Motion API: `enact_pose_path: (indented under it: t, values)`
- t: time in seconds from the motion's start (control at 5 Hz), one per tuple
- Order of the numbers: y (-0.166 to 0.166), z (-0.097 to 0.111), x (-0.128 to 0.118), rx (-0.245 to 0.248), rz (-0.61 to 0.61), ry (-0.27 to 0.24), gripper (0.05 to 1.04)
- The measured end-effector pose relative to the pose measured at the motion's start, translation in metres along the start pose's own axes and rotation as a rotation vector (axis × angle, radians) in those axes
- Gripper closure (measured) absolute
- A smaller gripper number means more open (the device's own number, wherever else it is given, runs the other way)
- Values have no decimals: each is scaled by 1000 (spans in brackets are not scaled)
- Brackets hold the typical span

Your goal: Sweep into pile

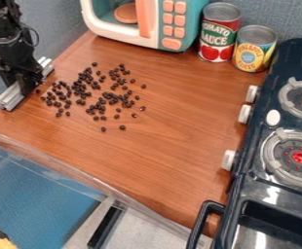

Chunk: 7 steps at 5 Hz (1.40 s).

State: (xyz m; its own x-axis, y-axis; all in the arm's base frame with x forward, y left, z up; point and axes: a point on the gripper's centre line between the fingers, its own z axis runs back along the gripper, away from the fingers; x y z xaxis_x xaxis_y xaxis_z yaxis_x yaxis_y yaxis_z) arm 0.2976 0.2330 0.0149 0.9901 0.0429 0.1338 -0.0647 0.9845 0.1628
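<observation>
Starting at the left, we have the black two-finger gripper (25, 86) at the bench's far left edge, jaws clamped on a long, straight, silver metal bar (11, 98), which looks to be our sweeping tool. The bar lies slantwise beside the scatter, its face turned towards it.

Just right of it, here come the small, round, dark brown beans (81, 87), spread over the far left part of the brown wood-grain bench (173, 141). We'd call this partway at best: they share one loose patch, thicker through the middle, but it's no pile. Gaps of wood show everywhere, and stragglers sit apart on the near side and out to the right. Drawing those in and closing the patch up is what we have left. The beans look dry, glossy and nearly all one size, mostly a single layer, so we'd expect them to roll when pushed.
</observation>
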Motion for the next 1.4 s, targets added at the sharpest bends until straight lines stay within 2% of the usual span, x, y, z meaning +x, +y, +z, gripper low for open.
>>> enact_pose_path:
  t: [0.6,0.8,1.2,1.4]
  values:
    - [-53,9,-13,-78,-3,7,712]
    - [-60,10,-13,-91,27,8,712]
    - [-82,12,-9,-91,46,-22,712]
    - [-109,16,-8,-113,27,-32,712]
